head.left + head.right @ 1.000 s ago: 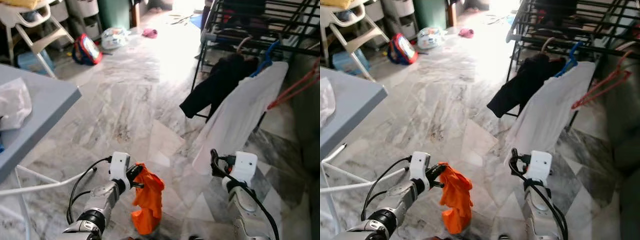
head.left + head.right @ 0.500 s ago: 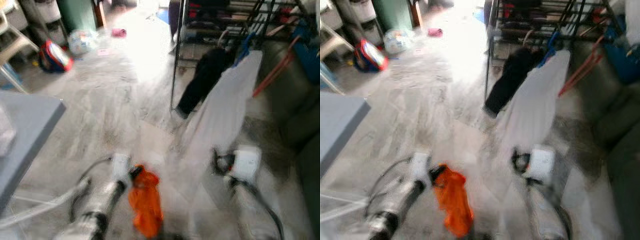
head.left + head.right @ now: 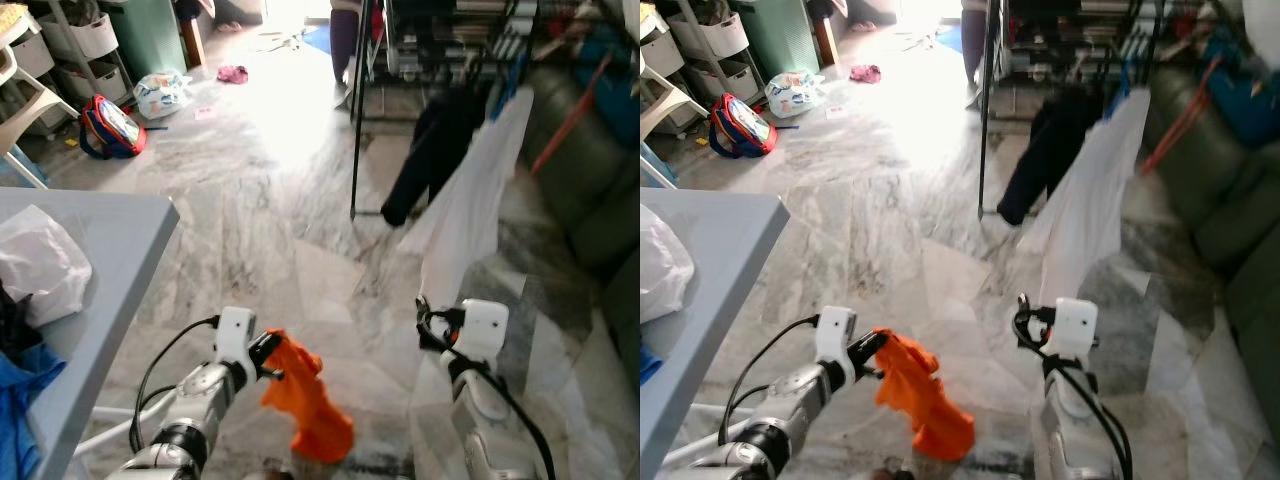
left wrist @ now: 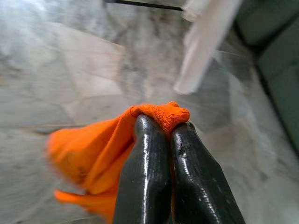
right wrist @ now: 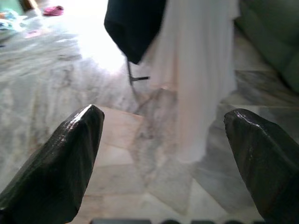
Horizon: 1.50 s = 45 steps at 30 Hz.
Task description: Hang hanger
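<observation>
- My left claw (image 3: pixel 268 357), lower centre, is clamped on the orange cloth (image 3: pixel 313 405) hanging over the floor (image 3: pixel 250 220).
- My right claw (image 5: pixel 163 154) hovers spread apart, holding nothing.
- White shirt (image 3: pixel 470 195) hangs on the rack (image 3: pixel 440 40), upper right.

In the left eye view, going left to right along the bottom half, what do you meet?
Grey table → left gripper → orange cloth it is shut on → right gripper, open.
</observation>
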Available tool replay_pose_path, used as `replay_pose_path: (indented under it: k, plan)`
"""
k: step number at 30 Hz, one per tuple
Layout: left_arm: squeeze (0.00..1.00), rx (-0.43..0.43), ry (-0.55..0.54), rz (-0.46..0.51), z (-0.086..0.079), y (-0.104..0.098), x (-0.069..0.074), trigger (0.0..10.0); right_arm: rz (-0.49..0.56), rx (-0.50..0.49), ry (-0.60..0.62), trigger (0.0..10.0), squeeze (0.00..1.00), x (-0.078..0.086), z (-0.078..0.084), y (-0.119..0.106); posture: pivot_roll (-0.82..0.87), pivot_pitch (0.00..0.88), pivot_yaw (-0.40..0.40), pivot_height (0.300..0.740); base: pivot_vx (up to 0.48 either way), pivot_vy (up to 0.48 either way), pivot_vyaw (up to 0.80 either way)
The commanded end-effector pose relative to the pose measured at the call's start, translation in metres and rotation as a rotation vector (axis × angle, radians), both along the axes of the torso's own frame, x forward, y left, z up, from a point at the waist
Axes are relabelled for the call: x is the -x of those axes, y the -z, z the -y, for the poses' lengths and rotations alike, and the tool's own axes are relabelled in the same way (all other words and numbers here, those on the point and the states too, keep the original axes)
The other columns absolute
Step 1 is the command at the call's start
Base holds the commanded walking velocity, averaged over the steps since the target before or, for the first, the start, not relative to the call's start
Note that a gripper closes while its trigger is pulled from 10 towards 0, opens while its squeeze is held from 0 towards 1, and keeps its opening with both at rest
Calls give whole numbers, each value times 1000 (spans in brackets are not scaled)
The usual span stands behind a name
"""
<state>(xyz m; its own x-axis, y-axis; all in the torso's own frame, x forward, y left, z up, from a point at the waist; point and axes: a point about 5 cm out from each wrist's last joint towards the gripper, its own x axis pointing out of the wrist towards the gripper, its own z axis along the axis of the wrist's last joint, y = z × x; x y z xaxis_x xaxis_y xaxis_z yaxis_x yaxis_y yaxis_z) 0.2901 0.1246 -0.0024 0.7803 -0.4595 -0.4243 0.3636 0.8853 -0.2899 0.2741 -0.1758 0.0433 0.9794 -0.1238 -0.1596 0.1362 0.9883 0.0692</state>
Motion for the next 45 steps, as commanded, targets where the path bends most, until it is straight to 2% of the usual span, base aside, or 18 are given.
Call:
replay_pose_path:
  k: [1, 7, 15, 21, 23, 25, 26, 29, 30, 34, 39, 42, 45]
  plan:
    - [0, -9, 17, 24, -2, -3, -2, 10000, -10, 7, 14, 10000, 0, 1, 3, 1, -59, 138, 26, 740, 0, 0, 0]
    - [0, 9, 40, 40, 2, -5, -2, 10000, -12, 12, 14, 10000, 0, 1, 3, 2, -58, 141, 29, 740, 0, 0, 0]
    - [0, 34, 66, 93, 10, -17, -11, 10000, -12, 11, 17, 10000, 0, 1, 1, 2, -54, 144, 37, 740, 0, 0, 0]
    - [0, 87, 78, 126, 17, -26, -17, 10000, 27, 92, -22, 10000, 0, 1, -2, -5, -55, 145, 38, 740, 0, 0, 0]
    - [0, 139, 142, 281, 35, -56, -31, 10000, 119, 222, -7, 10000, 0, 2, 3, -24, -50, 146, 38, 740, 0, 0, 0]
    - [0, 150, 157, 327, 41, -68, -37, 10000, 144, 238, -6, 10000, 0, 2, 5, -31, -48, 146, 39, 740, 0, 0, 0]
    - [0, 168, 179, 413, 50, -89, -45, 10000, 174, 247, -5, 10000, 0, 2, 8, -40, -51, 147, 41, 740, 0, 0, 0]
    - [0, 177, 209, 498, 59, -111, -52, 10000, 201, 246, 0, 10000, 0, 0, 12, -48, -53, 148, 43, 740, 0, 0, 0]
    - [0, 174, 234, 572, 66, -129, -57, 10000, 207, 242, 10, 10000, 0, -2, 17, -52, -56, 148, 46, 740, 0, 0, 0]
    - [0, 159, 279, 701, 78, -160, -63, 10000, 206, 225, 49, 10000, 0, -6, 23, -54, -59, 148, 53, 740, 0, 0, 0]
    - [0, 177, 316, 742, 85, -171, -61, 10000, 196, 212, 65, 10000, 0, -6, 20, -51, -60, 152, 62, 740, 0, 0, 0]
    - [0, 171, 306, 729, 84, -168, -59, 10000, 190, 204, 58, 10000, 0, -4, 13, -49, -57, 154, 64, 740, 0, 0, 0]
    - [0, 200, 272, 671, 75, -156, -56, 10000, 185, 197, 50, 10000, 0, -2, 8, -49, -56, 155, 66, 740, 0, 0, 0]
